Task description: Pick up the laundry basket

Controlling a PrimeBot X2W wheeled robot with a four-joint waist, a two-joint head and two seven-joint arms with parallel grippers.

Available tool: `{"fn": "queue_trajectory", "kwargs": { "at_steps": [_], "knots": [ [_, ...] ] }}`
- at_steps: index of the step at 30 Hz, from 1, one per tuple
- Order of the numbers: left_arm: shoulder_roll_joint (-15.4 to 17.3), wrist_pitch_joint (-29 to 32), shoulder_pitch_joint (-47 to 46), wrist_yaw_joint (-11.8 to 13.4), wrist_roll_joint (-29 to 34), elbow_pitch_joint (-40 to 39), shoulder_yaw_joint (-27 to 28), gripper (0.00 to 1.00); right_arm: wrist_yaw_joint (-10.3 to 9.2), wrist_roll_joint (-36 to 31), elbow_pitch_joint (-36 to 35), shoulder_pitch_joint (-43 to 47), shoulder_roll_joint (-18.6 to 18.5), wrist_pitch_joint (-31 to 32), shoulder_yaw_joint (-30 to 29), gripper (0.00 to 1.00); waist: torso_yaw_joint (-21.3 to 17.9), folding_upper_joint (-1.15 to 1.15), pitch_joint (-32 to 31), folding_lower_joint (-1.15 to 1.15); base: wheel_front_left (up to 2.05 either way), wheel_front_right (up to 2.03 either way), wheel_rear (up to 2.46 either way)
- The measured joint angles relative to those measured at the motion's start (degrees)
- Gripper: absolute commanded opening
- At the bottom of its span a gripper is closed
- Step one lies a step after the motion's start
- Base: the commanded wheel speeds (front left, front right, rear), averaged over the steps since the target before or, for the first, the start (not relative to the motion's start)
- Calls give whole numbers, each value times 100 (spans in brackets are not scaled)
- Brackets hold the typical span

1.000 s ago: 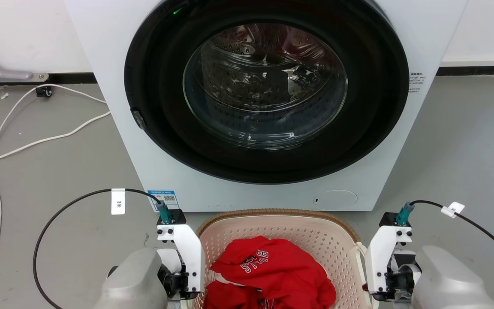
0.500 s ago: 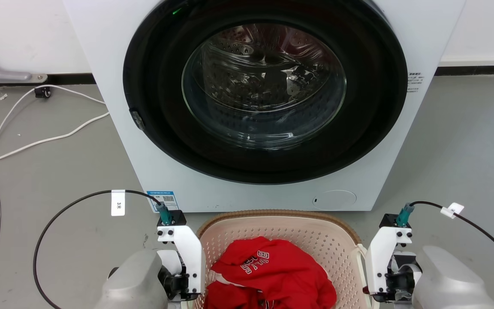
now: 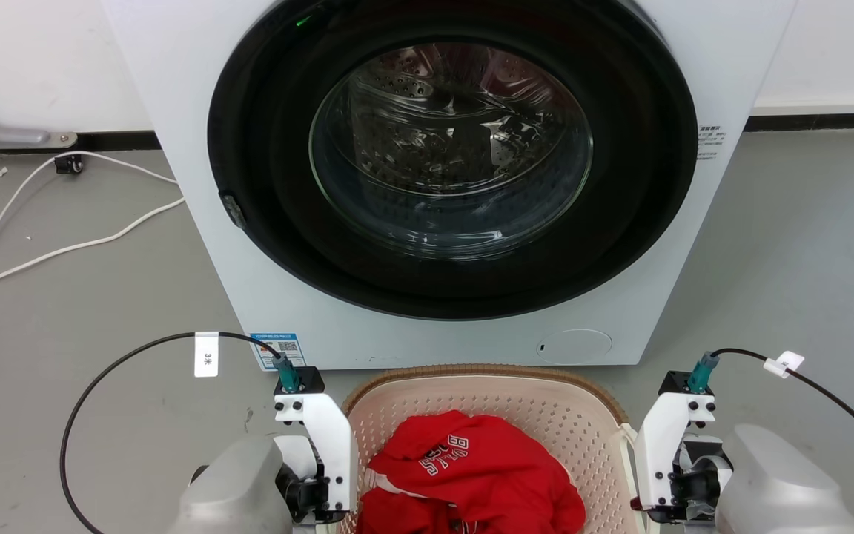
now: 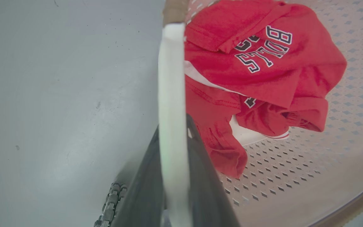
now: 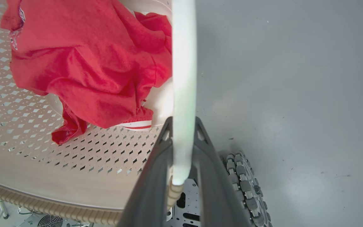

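Note:
The laundry basket (image 3: 482, 368), cream-pink with perforated walls and a brown woven-look rim, sits low in the head view between my two wrists. A crumpled red shirt (image 3: 471, 467) with white lettering lies inside it. In the left wrist view my left gripper (image 4: 172, 126) is shut on the basket's white side handle (image 4: 170, 78), with the perforated wall (image 4: 295, 176) to the right. In the right wrist view my right gripper (image 5: 183, 121) is shut on the other white handle (image 5: 184, 63), and the basket floor (image 5: 43, 151) spreads out to the left.
A white front-loading washer (image 3: 197, 245) with a shut round glass door (image 3: 449, 148) stands right behind the basket. White cables (image 3: 64, 245) trail over the grey floor at the left. A ribbed wheel (image 5: 244, 179) of my base shows beneath the right handle.
The head view has shifted a little, so the washer sits slightly left and the basket slightly lower in the picture. Both grippers keep their hold on the handles.

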Motion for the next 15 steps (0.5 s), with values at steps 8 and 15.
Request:
{"fn": "queue_trajectory", "kwargs": {
  "at_steps": [8, 15],
  "knots": [
    [-4, -15, 31, 0, -124, 22, -105, 0, 0, -60, 0, 0, -11, 24, -54, 0, -8, 0, -15, 0, 0, 0, 0],
    [-8, -58, 31, 0, -191, 41, -193, 0, 0, -102, 0, 0, -10, 30, -97, 0, 0, 0, -21, 0, 0, 0, 0]
  ]
}}
